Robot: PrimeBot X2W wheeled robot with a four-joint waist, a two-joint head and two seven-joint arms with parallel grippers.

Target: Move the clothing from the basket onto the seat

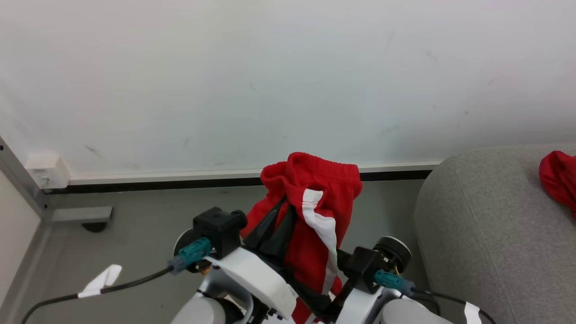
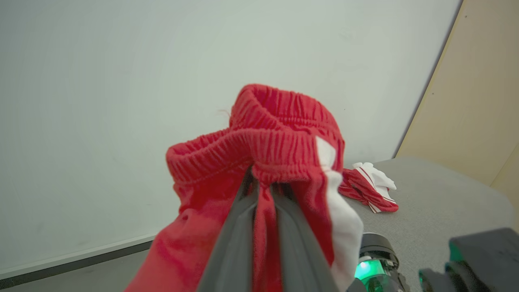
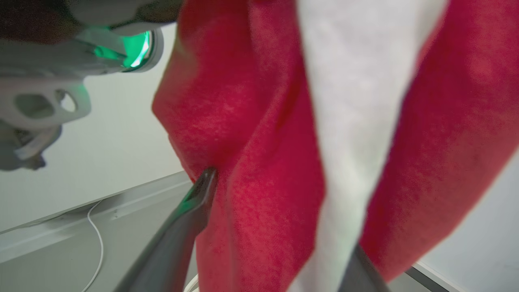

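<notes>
Hanging beside the seat, off its rounded left edge and not touching it, a red garment with a white side stripe droops from the left gripper in the head view. The two dark fingers are pressed together on a fold of cloth below the elastic waistband. A second red garment lies on the seat at that view's right border, mostly cut off. The left wrist view shows more of this. The left gripper is pinched tight just below the bunched waistband of the red garment, and behind it, on the seat, the second red garment lies crumpled with white lining and stripe trim turned up. The wall rises behind the seat. The right wrist view is taken close against the red garment, whose white stripe runs down the middle. The right gripper stands wide open with the cloth hanging loose between its spread fingers, gripping nothing. A white cable lies on the floor, which the other views do not show.
</notes>
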